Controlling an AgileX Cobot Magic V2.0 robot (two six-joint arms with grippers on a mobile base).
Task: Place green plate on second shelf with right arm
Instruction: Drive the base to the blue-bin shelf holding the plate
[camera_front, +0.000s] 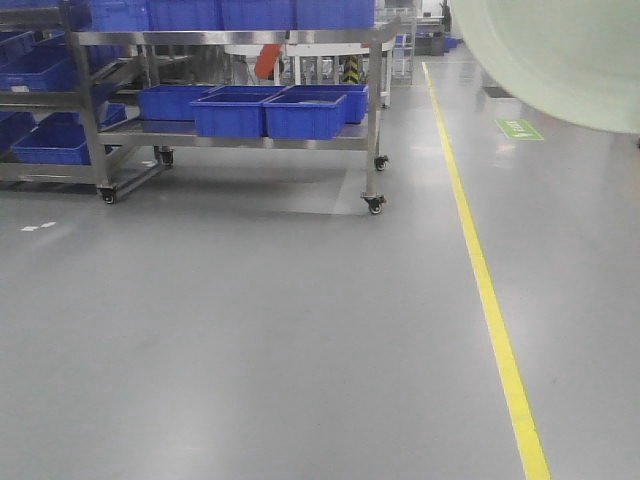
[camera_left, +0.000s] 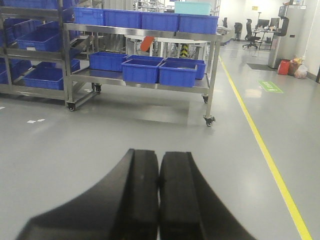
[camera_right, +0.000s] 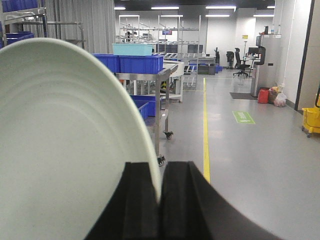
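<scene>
Green plate (camera_right: 65, 140) in tool (camera_right: 160, 175): wrist and front views

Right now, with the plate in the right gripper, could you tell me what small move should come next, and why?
Probably advance toward the steel rack, with the grip shut. The right gripper pinches the green plate by its rim, on edge, but the rack stands ahead and to the left across the floor, seemingly out of reach.
</scene>
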